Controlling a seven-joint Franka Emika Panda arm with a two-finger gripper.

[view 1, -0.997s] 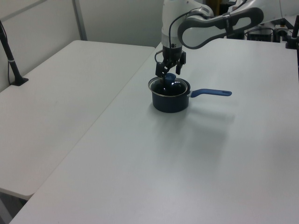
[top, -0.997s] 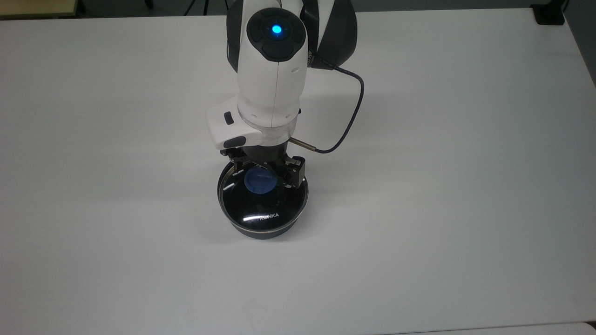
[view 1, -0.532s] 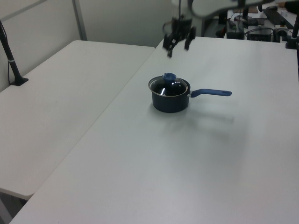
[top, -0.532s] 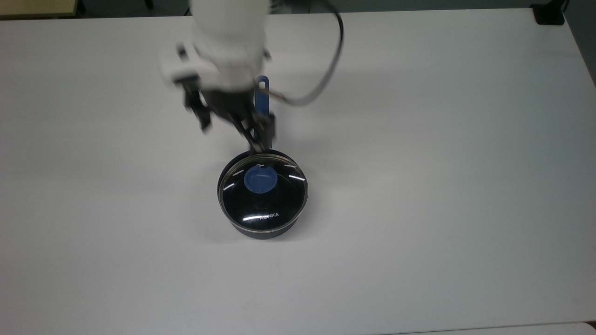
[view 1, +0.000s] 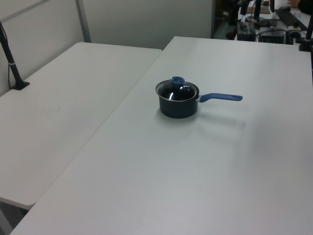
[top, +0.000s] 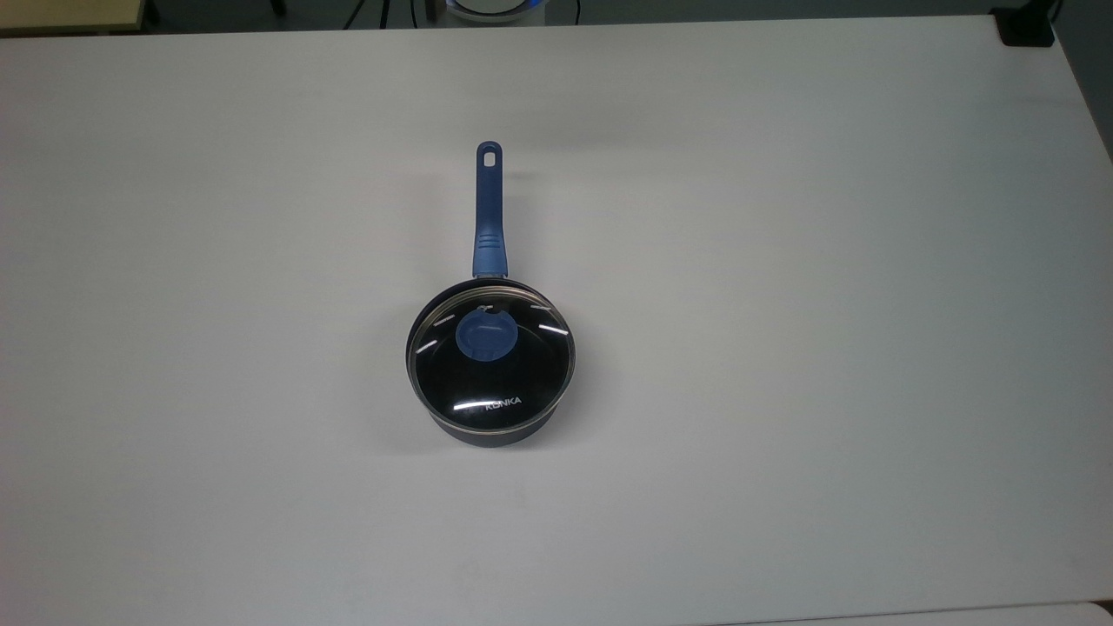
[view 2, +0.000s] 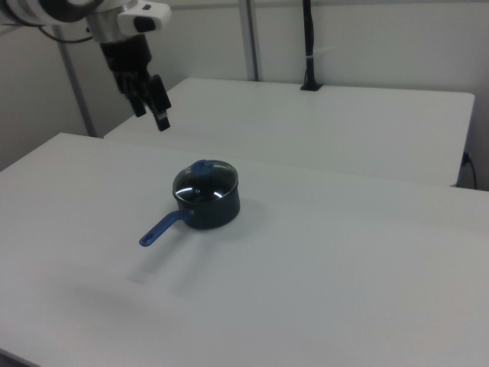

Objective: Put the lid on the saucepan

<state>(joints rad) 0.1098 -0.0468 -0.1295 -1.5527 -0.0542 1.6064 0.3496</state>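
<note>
In the right view's upper left the gripper [view 2: 150, 102] hangs empty with its fingers spread, well apart from the pan [view 2: 215, 210]. At the frame's centre the lid [top: 494, 358] sits on the pan, rim seated all round. Being glass, the lid is likely stiff, slick, fairly heavy and breakable; its blue knob [top: 487, 336] looks like the one sound place to pinch it. The handle [top: 489, 205] points to the top view's upper edge. The white table [top: 826, 304] is flat and smooth; a second table [view 1: 58, 107] lies at the left view's left.
</note>
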